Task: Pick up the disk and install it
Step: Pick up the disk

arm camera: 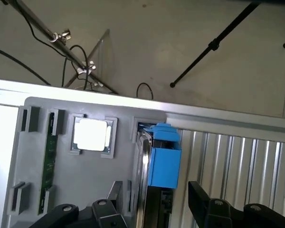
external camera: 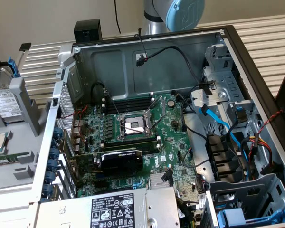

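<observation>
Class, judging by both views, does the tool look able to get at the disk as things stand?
Probably yes: the tool is open, the disk stands on edge in its grey holder, with nothing covering it.

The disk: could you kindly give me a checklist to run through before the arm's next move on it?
1. The gripper open: ok, its jaws stand wide apart.
2. The disk lined up between the fingers: ok, as the wrist view shows it.
3. The disk standing on edge in its slot of the grey tray: ok.
4. The fingers gripping the disk: not ok, no contact shows.
5. The processor chip apart from the disk, in its own pocket: ok.
6. A free place for the disk in the computer case: cannot tell.
</observation>
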Robot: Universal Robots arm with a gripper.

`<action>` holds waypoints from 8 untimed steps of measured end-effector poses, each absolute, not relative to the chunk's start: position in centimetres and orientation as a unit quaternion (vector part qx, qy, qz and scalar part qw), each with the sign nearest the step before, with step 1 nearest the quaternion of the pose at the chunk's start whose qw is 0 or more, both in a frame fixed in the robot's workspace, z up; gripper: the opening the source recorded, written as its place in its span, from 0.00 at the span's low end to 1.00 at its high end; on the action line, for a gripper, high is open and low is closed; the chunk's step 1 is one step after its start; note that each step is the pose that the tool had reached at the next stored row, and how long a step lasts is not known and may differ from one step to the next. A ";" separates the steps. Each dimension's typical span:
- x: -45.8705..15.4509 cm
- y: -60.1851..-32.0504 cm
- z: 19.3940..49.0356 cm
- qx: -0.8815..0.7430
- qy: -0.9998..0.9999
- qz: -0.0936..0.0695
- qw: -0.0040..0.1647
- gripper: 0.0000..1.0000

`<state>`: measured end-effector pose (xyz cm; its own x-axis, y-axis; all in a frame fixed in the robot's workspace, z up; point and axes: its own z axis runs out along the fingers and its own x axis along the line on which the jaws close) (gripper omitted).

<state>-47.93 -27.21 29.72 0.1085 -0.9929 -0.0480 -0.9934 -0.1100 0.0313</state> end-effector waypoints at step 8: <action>-47.9 -27.2 29.6 -0.733 0.680 0.028 0.005 0.66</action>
<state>-47.85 -27.20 29.59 0.0737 -0.9961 -0.0480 -0.9967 -0.0752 0.0309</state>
